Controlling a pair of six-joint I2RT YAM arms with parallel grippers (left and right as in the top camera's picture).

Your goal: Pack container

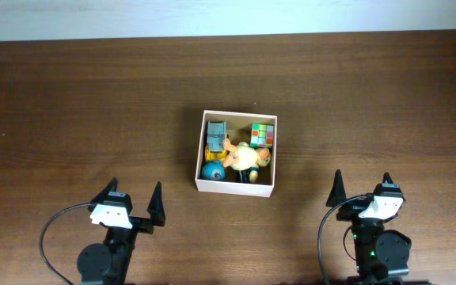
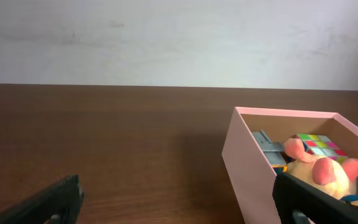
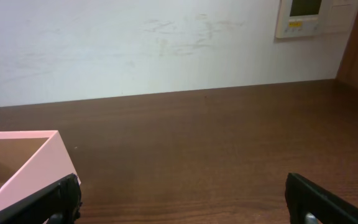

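The container point(image 1: 199, 157) is a square pink-walled open box in the middle of the table. Inside it lie a grey toy point(image 1: 216, 133), a colourful puzzle cube point(image 1: 263, 134), a yellow-and-pink plush point(image 1: 244, 157) and a blue ball point(image 1: 213, 171). In the left wrist view the container point(image 2: 253, 168) shows at right with the plush point(image 2: 319, 171) and cube point(image 2: 319, 144). In the right wrist view its corner point(image 3: 33, 168) shows at left. My left gripper point(image 1: 135, 203) is open and empty, front left of the container. My right gripper point(image 1: 362, 192) is open and empty, front right of it.
The brown wooden table point(image 1: 93, 103) runs to a pale wall at the back. A wall panel point(image 3: 304, 17) hangs at the upper right in the right wrist view. Black cables loop beside both arm bases.
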